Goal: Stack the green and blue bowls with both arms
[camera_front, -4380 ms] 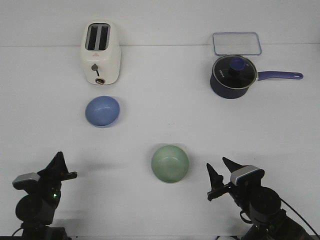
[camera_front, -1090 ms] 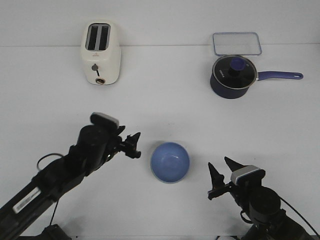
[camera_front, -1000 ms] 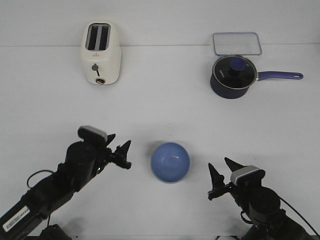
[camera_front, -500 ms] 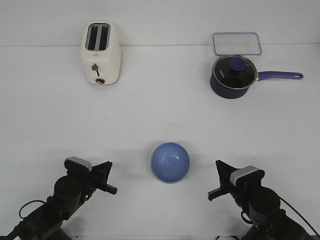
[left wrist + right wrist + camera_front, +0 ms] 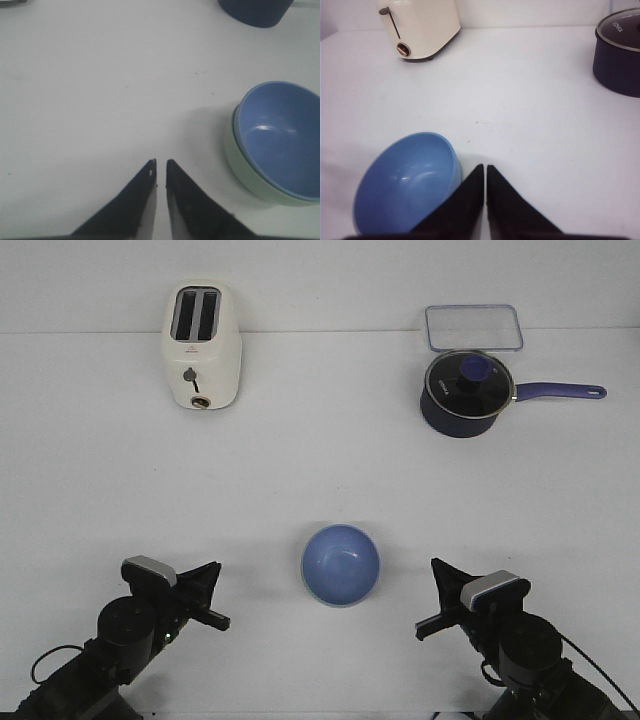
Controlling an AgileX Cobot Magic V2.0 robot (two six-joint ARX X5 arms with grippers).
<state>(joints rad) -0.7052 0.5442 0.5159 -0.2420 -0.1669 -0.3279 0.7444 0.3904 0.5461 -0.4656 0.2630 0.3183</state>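
Observation:
The blue bowl (image 5: 340, 562) sits nested inside the green bowl at the front middle of the table. From the front the blue bowl covers the green one. In the left wrist view the green bowl (image 5: 243, 171) shows as a pale rim under the blue bowl (image 5: 280, 140). My left gripper (image 5: 215, 567) is shut and empty, raised at the front left, apart from the bowls; it also shows in its wrist view (image 5: 160, 161). My right gripper (image 5: 434, 563) is shut and empty to the right of the bowls, its tips (image 5: 485, 166) well above the table.
A cream toaster (image 5: 200, 345) stands at the back left. A dark navy saucepan (image 5: 465, 390) with a glass lid and a long handle stands at the back right, with a clear rectangular container (image 5: 473, 327) behind it.
The blue bowl went from near the toaster into the green bowl. My left arm has since drawn back to the front left, empty. My right gripper has shut.

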